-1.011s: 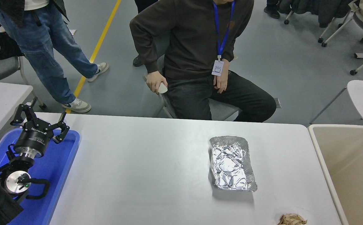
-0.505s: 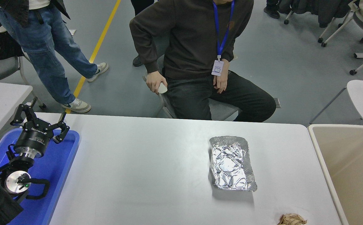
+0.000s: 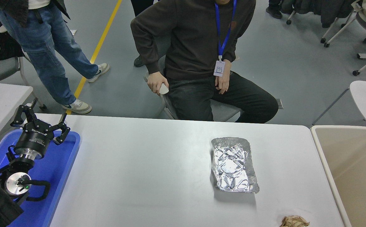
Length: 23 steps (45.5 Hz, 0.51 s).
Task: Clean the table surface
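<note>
Foil (image 3: 234, 164) lay crumpled on the right half of the bench (image 3: 145, 170), with a wad of brown paper (image 3: 294, 221) at the near edge beside the beige bin (image 3: 353, 170). You would have found both scraps light and easily crushed, I judge; the foil's raised rim looked the best place to pinch, since its flat middle offers no grip. Your left gripper (image 3: 39, 121) was parked over the blue tray (image 3: 60, 164), fingers spread and holding nothing, well apart from the foil. Your right gripper was out of view, so its fingers cannot be told.
</note>
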Available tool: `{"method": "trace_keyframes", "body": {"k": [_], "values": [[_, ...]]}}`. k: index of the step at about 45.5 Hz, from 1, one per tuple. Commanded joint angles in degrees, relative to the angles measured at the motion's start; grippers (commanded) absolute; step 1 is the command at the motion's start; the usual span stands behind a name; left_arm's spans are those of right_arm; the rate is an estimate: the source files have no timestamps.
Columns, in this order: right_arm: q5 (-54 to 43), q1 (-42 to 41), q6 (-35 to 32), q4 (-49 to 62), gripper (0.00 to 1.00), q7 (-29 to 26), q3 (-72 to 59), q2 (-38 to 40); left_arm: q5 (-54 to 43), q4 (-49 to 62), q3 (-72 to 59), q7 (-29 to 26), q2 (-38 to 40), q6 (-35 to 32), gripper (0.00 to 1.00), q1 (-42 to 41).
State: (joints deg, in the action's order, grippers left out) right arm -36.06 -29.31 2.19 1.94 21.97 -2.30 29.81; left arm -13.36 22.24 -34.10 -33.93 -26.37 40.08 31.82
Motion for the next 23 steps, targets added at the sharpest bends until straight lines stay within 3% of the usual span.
{"method": "trace_keyframes", "body": {"k": [1,23], "values": [[1.69,-0.22,-0.26,0.08,0.98,0.00,0.02,0.43,0.09,0.00,0.00,0.00,0.00,0.00,1.00,0.00],[15.93,-1.45,-0.70,0.26,0.98,-0.35,0.90,1.92,0.00,0.00,0.00,0.00,0.00,0.00,1.00,0.00]]}}
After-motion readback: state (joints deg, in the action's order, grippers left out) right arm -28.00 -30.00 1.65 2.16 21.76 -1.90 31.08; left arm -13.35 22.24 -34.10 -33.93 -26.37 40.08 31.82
